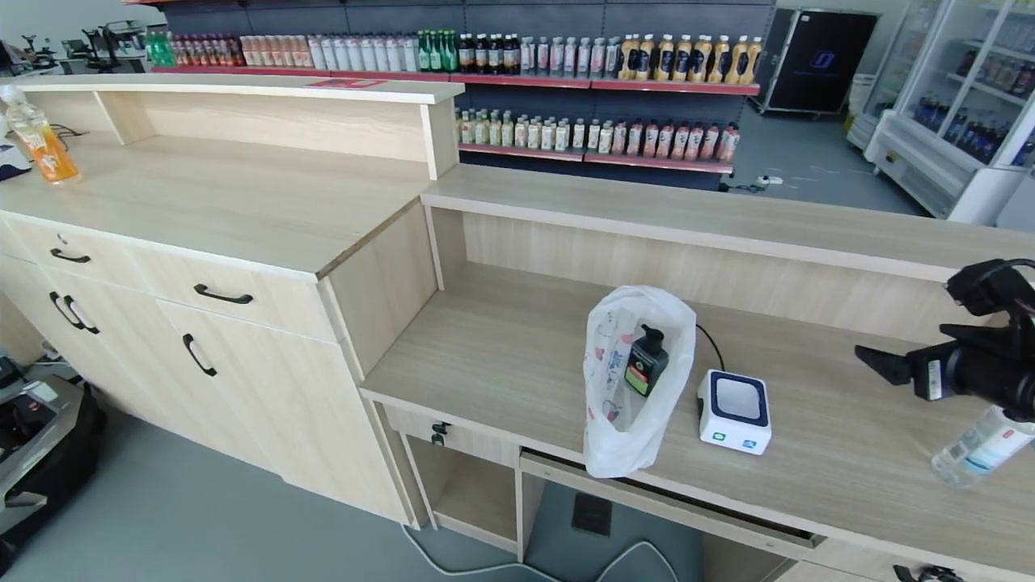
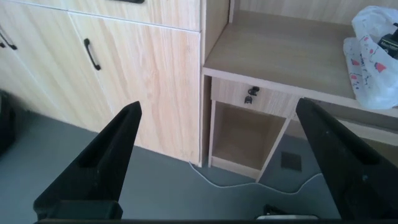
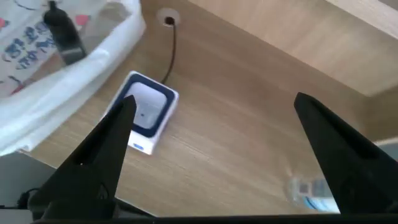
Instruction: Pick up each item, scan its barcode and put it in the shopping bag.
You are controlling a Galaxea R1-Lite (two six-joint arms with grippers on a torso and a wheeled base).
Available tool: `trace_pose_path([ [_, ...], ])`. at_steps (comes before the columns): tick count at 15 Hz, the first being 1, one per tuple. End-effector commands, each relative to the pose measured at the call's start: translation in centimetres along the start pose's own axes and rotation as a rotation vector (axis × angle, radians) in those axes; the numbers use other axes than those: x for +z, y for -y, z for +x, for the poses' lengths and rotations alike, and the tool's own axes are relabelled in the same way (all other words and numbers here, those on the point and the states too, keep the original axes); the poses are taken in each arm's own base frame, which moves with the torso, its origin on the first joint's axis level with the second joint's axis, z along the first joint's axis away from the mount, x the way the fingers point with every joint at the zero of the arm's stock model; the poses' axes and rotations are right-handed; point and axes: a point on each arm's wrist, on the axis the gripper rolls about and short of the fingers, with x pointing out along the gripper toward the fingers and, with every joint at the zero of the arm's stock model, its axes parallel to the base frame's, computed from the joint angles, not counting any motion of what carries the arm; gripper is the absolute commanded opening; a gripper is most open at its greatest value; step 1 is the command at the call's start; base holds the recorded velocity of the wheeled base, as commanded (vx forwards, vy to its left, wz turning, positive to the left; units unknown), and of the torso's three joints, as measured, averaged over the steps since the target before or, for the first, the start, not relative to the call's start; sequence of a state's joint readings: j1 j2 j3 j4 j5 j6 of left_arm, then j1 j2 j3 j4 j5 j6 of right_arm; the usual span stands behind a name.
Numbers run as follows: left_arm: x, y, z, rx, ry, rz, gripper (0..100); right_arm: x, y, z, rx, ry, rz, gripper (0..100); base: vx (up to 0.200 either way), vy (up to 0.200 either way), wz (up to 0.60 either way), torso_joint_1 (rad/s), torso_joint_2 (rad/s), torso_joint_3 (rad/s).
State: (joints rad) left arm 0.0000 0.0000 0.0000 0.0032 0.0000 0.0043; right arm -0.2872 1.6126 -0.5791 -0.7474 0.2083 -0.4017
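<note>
The clear bottle (image 1: 981,447) stands upright at the right end of the table (image 1: 501,356). Its long way points straight up. My right claw (image 3: 214,99) hangs over it, fingers wide apart. The white scanner (image 1: 734,411) sits between it and the shopping bag (image 1: 614,436), which holds a dark pump bottle (image 1: 647,365). My left claw (image 2: 219,104) is wide apart too, by the cupboard (image 2: 143,74).

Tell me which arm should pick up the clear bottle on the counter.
Right. The right gripper hangs open over the counter, close to the clear bottle; the left gripper hangs over the floor by the cabinets.
</note>
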Motion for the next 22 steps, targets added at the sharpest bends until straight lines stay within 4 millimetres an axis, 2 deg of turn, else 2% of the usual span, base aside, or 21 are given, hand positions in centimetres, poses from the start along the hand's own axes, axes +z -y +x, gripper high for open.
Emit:
trace_pose_path([
  [1,0.0,0.0,0.0,0.0,0.0,0.0,100,0.2,2.8,-4.7,-0.187,-0.008,-0.006,100,0.0,0.0,-0.6,0.007,0.0,0.002],
  [2,0.0,0.0,0.0,0.0,0.0,-0.001,100,-0.3,3.5,-4.8,-0.221,-0.034,0.005,100,0.0,0.0,-0.6,-0.007,0.0,0.002],
  [4,0.0,0.0,0.0,0.0,0.0,0.0,100,-2.0,4.7,-3.4,-0.264,-0.1,0.058,100,0.0,0.0,-0.3,-0.001,0.0,0.001],
  [6,0.0,0.0,0.0,0.0,0.0,0.0,100,-4.3,5.5,-1.5,-0.264,-0.154,0.166,100,0.0,0.0,0.0,0.0,0.0,0.0],
  [7,0.0,0.0,0.0,0.0,0.0,0.0,100,-6.1,5.8,-0.4,-0.267,-0.199,0.228,100,0.0,0.0,0.0,0.0,0.0,0.0],
  [8,0.0,0.0,0.0,0.0,0.0,0.0,100,-7.5,6.3,0.1,-0.272,-0.235,0.252,100,0.0,0.0,0.0,0.0,0.0,0.0],
  [9,0.0,0.0,0.0,0.0,0.0,0.0,100,-8.1,6.6,0.3,-0.266,-0.243,0.262,100,0.0,0.0,0.0,0.0,0.0,0.0],
  [10,0.0,0.0,0.0,0.0,0.0,0.0,100,-9.9,7.4,0.9,-0.225,-0.255,0.289,100,0.0,0.0,0.0,0.0,0.0,0.0],
  [12,0.0,0.0,0.0,0.0,0.0,-0.001,100,-10.7,7.8,1.7,-0.222,-0.251,0.283,100,0.0,0.0,0.0,0.0,0.0,0.0],
  [13,0.0,0.0,0.0,0.0,0.0,0.0,100,-11.0,8.5,2.7,-0.238,-0.211,0.265,100,0.0,0.0,0.0,0.0,0.0,0.0],
  [16,0.0,0.0,0.0,0.0,0.0,0.0,100,-11.6,9.5,4.2,-0.244,-0.133,0.217,100,0.0,0.0,0.0,0.0,0.0,0.0],
  [22,0.0,0.0,0.0,0.0,0.0,0.0,100,-14.7,10.8,5.6,-0.279,-0.137,0.115,100,0.0,0.0,0.0,0.0,0.0,0.0],
])
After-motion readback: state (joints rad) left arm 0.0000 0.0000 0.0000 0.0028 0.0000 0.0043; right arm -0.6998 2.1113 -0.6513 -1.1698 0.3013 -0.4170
